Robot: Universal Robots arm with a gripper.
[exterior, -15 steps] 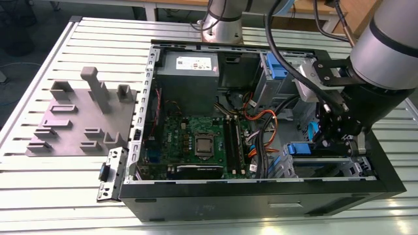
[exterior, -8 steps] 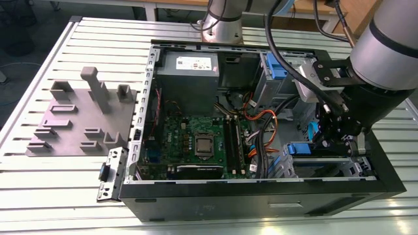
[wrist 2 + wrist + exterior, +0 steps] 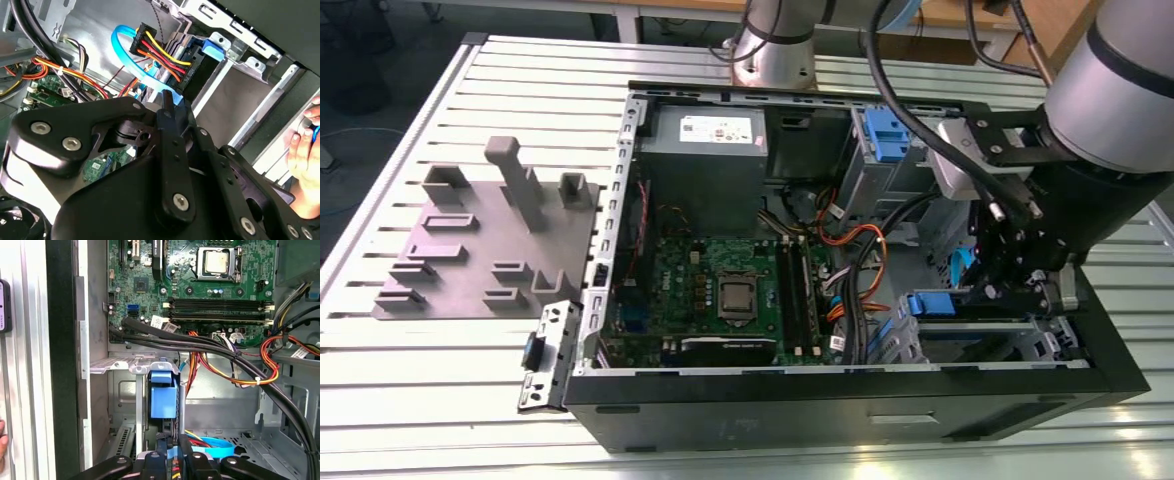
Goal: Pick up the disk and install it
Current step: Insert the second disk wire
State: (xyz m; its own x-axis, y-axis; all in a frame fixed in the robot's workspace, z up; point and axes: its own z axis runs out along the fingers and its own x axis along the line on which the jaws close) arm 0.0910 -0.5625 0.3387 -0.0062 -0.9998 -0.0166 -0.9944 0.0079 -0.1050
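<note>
My gripper (image 3: 1017,290) reaches down into the metal drive cage (image 3: 987,340) at the exterior view's right of the open computer case. In both wrist views its black fingers (image 3: 156,460) stand close together on a thin blue-edged slab, the disk (image 3: 183,104), seen edge-on. Little of the disk (image 3: 172,454) shows between the fingers. Just beyond the fingertips, a blue plastic latch (image 3: 163,395) sits on the cage's metal frame. It also appears in the exterior view as the latch (image 3: 938,303).
Black, orange and yellow cable bundles (image 3: 235,365) cross between the cage and the motherboard (image 3: 720,290). A cyan cable with a black connector (image 3: 146,42) hangs beside the gripper (image 3: 170,100). A person's hand (image 3: 306,150) is out past the case edge. A grey fixture plate (image 3: 480,250) lies on the table.
</note>
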